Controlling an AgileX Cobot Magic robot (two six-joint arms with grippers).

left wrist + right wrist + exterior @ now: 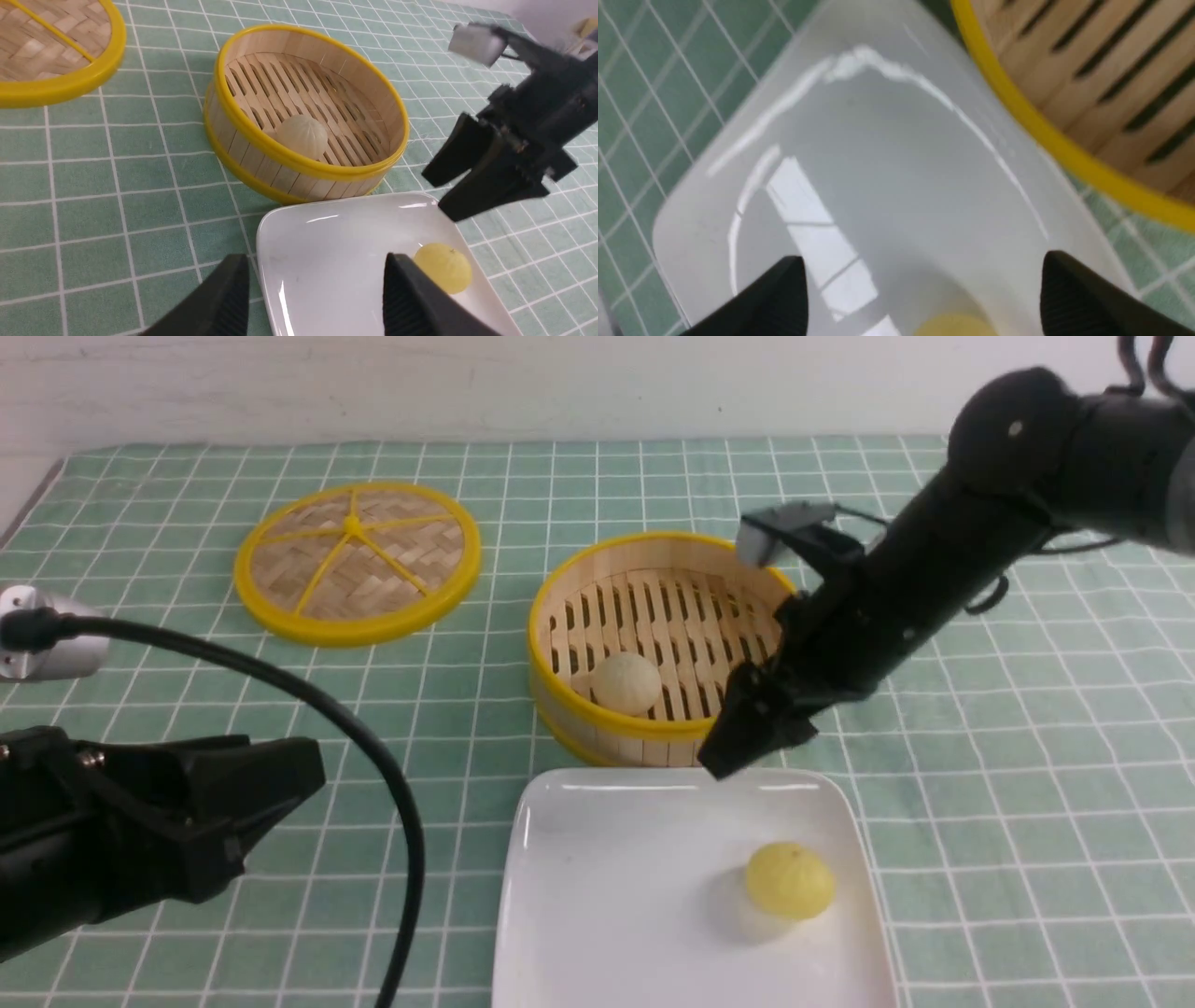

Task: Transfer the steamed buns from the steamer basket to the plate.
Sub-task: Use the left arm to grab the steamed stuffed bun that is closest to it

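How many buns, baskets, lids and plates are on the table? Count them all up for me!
buns: 2 (yellow bun, off-white bun)
steamer basket: 1
lid: 1
plate: 1
Total: 5

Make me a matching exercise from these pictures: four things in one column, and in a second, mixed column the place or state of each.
1. yellow bun
2. beige bun
3. lid
4. right gripper

a. in the basket
b. open, in the air
c. flat on the cloth
d. on the plate

Pairs: 1-d, 2-a, 3-c, 4-b
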